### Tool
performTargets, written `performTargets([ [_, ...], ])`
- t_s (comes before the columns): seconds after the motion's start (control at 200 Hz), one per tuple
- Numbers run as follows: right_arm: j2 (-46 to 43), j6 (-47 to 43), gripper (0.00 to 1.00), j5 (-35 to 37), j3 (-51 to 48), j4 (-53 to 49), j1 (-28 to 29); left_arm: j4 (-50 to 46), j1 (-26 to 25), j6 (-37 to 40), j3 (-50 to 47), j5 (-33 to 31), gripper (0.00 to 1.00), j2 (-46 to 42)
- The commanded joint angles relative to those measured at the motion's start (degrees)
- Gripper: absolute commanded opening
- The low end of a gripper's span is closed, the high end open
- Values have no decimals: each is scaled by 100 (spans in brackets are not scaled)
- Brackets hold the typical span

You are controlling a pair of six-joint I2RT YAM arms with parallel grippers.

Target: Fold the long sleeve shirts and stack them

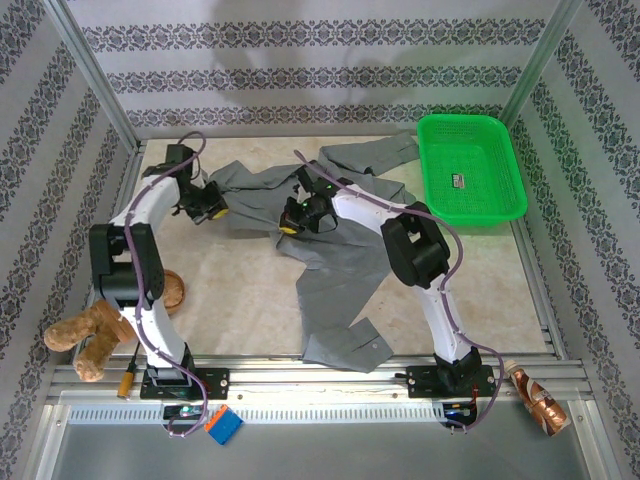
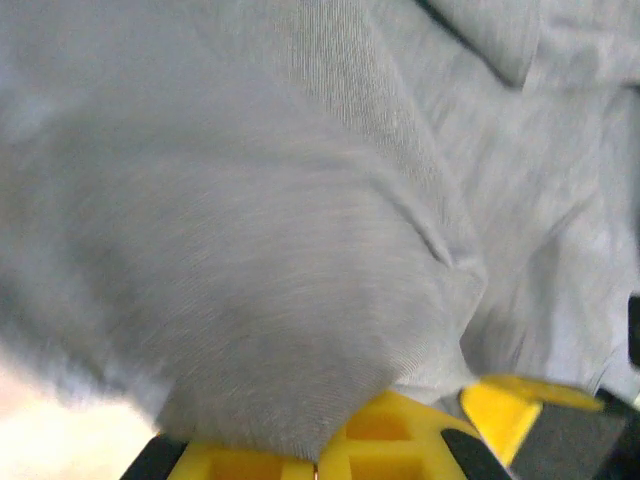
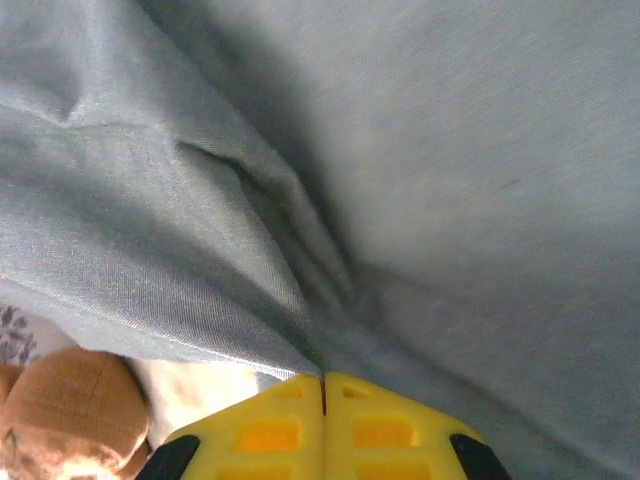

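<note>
A grey long sleeve shirt (image 1: 340, 270) lies crumpled across the middle of the table, one part trailing to the near edge and a sleeve reaching toward the back right. My left gripper (image 1: 210, 210) sits at the shirt's left edge. In the left wrist view its yellow jaws (image 2: 320, 458) are shut on a fold of grey fabric (image 2: 250, 230). My right gripper (image 1: 293, 222) is over the shirt's centre. In the right wrist view its jaws (image 3: 322, 385) are shut together, pinching a pleat of the shirt (image 3: 450, 150).
A green basket (image 1: 470, 165) stands at the back right, beside the shirt's sleeve. A brown plush toy (image 1: 100, 325) lies by the left arm's base and shows under the cloth edge (image 3: 70, 410). A copper-coloured bottle (image 1: 540, 400) lies off the table's near right corner.
</note>
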Motion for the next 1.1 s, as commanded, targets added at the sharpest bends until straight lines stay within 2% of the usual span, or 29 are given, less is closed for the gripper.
performTargets([
  [0.0,-275,-273,1,-77,-131,-513,224,-1684,346,1407,395,-826,5,-181],
  [0.09,-283,-398,6,-118,-137,-687,428,-2243,347,1773,614,-1222,5,-229],
  [0.25,-493,-703,28,-22,-242,-1060,578,-2989,342,2102,740,-2347,6,-360],
  [0.285,-628,-739,37,90,-411,-1049,567,-3083,331,2147,748,-2606,8,-395],
  [0.315,-768,-772,42,187,-567,-1045,537,-3127,321,2168,755,-2773,13,-437],
  [0.36,-963,-828,45,327,-806,-1062,479,-3168,320,2169,755,-2950,27,-512],
  [0.46,-1443,-964,54,634,-1367,-1079,302,-3158,283,2067,703,-3319,45,-778],
  [0.56,-1973,-1162,58,1038,-1810,-1223,99,-3052,268,1936,455,-3465,55,-1113],
  [0.625,-2342,-1362,61,1469,-2021,-1388,-26,-2997,259,1809,258,-3374,56,-1326],
  [0.764,-3007,-1696,65,3046,-2482,-1952,-384,-2554,225,1404,-512,-2506,60,-1793],
  [0.829,-3178,-1763,65,3475,-2783,-2038,-603,-2294,153,1177,-843,-2091,60,-1861],
  [0.949,-3193,-1825,65,3530,-3309,-1799,-918,-1762,-275,855,-1160,-1761,60,-1743],
  [1.094,-2991,-1593,64,3354,-3672,-1253,-989,-993,-824,421,-1235,-1426,60,-1264],
])
